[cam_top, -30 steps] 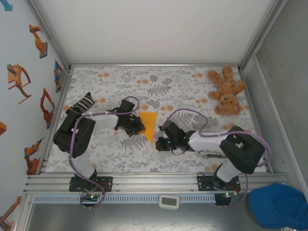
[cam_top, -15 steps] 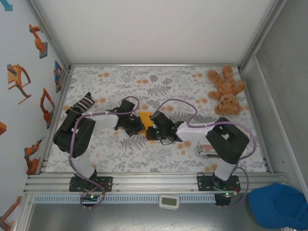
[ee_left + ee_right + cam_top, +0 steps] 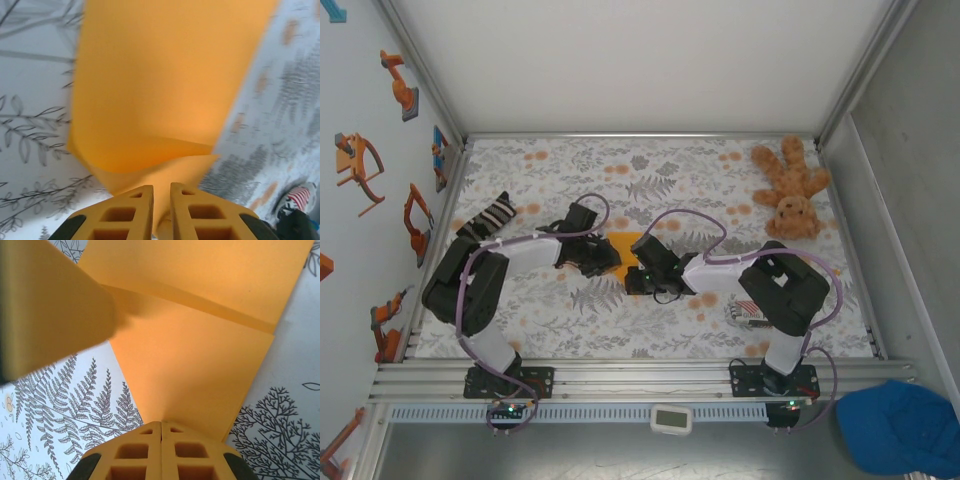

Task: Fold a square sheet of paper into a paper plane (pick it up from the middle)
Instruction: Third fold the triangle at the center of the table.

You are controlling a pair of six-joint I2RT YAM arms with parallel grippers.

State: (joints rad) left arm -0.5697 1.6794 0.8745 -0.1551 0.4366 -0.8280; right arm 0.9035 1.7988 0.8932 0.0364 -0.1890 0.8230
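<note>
— Where is the paper, and how much room is round it?

— The orange paper point(image 3: 625, 242) lies mid-table on the leaf-print cloth point(image 3: 670, 170), between my two pincers. From above, its far edge shows straight and free, and its near part is hidden under my wrists. Beyond it the cloth runs bare to the back wall. The brown teddy point(image 3: 790, 197) sits in the far right corner, well apart. A red-and-white striped packet point(image 3: 748, 313) lies by my right elbow, and a black-and-white striped thing point(image 3: 492, 213) lies near the table's left edge.

— And the folds?

— From my right wrist I see one crease slanting across the paper, with an upper layer over a lower one that ends in a sharp corner on the right. From my left wrist, a flap's edge curves up off the sheet toward my fingers.

— Your pincers?

— My left gripper point(image 3: 161, 200) stands at a narrow slit with the paper's edge running into it. I cannot tell whether it bites. My right gripper point(image 3: 161, 432) is closed tight, fingers flush, with its tips at the paper's near edge. I cannot tell whether paper is pinched there.

— Arms?

— Both rise from the near rail point(image 3: 640, 372), bend at elbows out to the sides, and reach inward low, so the wrists meet at the centre.
</note>
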